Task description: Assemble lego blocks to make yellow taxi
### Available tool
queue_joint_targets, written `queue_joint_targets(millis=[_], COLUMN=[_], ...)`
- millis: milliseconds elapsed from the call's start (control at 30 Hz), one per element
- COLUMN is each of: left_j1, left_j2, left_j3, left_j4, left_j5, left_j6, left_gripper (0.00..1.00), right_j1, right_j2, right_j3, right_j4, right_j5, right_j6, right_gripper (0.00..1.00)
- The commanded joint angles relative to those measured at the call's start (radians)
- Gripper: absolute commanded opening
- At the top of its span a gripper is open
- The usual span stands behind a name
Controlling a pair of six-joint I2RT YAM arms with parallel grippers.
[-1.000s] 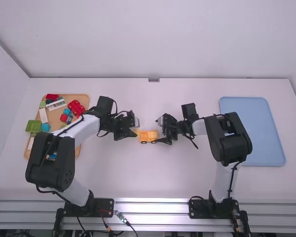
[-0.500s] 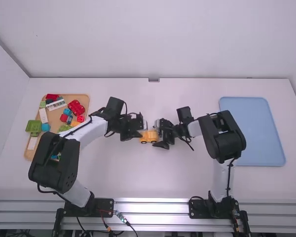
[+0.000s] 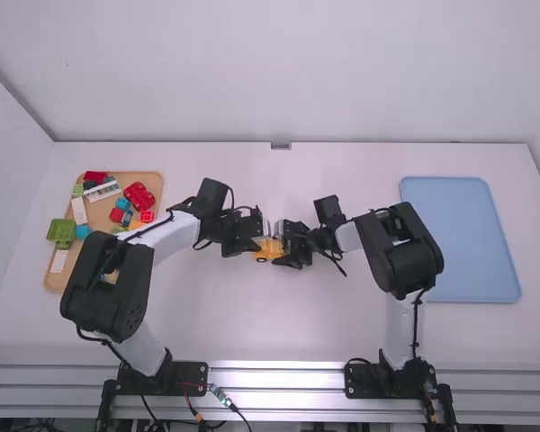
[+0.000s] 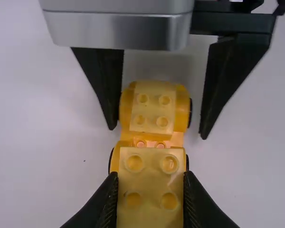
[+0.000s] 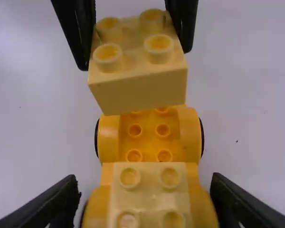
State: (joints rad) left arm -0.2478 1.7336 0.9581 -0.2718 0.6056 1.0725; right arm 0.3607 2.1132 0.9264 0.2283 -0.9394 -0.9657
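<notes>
Between the arms, the yellow-orange wheeled base (image 3: 268, 252) stands on the table, with my left gripper (image 3: 257, 236) at its left and my right gripper (image 3: 284, 247) at its right. In the left wrist view, my left gripper (image 4: 150, 183) is shut on a pale yellow brick (image 4: 150, 190). The right wrist view has that brick (image 5: 137, 80) slightly tilted over one end of the base (image 5: 149, 137), partly covering its studs. Another pale yellow brick (image 5: 149, 190) sits on the base's other end. My right gripper (image 5: 147, 194) is open around that end, its fingers apart from the brick.
At the left, a wooden tray (image 3: 150, 183) holds loose red, blue, green and white blocks, including a red car-shaped piece (image 3: 139, 196). A green piece (image 3: 61, 230) lies over its left edge. The blue tray (image 3: 463, 238) lies at the right.
My left gripper has moved right to the base, most of it in the first half second. My right gripper has shifted slightly left, closer around the base's right end.
</notes>
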Motion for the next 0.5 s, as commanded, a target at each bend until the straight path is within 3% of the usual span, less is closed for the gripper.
queue_joint_targets(millis=[0,467], left_j1=[0.003,0.002], left_j2=[0.012,0.068], left_j3=[-0.003,-0.004], left_j4=[-0.001,0.038], left_j5=[0.031,0.055], left_j6=[0.007,0.007], left_gripper=[0.02,0.02], right_j1=[-0.003,-0.002], right_j2=[0.011,0.011], right_j3=[0.007,-0.004], right_j4=[-0.003,-0.006], right_j5=[-0.001,0.005], right_j6=[0.008,-0.004], right_gripper=[0.66,0.55])
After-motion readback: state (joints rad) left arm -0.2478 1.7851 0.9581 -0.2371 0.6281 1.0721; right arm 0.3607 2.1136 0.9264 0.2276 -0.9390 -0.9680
